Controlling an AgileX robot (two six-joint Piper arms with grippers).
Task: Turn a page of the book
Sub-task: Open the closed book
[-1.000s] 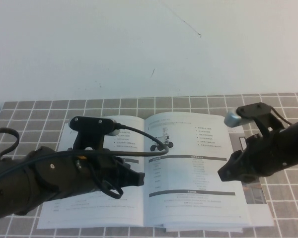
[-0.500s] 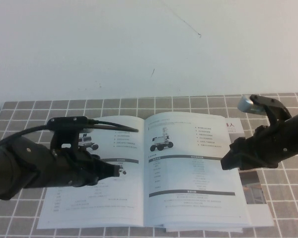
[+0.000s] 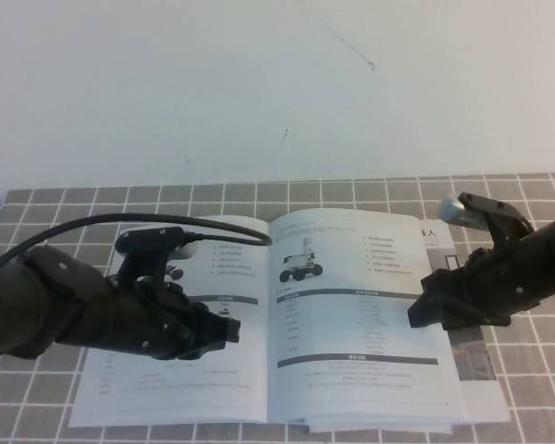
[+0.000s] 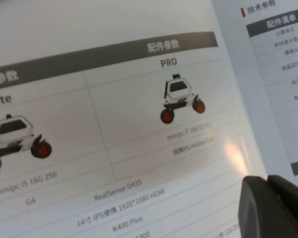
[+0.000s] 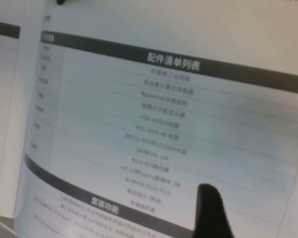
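The grey tiled surface carries the book, lying open and flat with its spine running near to far, so both pages face up and either arm can reach its own side. The page with the small wheeled robot picture and dark-bar tables is the right one, lying flat with its outer edge at the right.

The left gripper hangs low over the left page, just left of the spine, probably placed to steady that side; in its wrist view the fingers look closed together and hold nothing.

The right gripper sits over the page's right edge, where a lift would start. Only 1 dark fingertip shows above the sheet, so I cannot tell how far its fingers are open.
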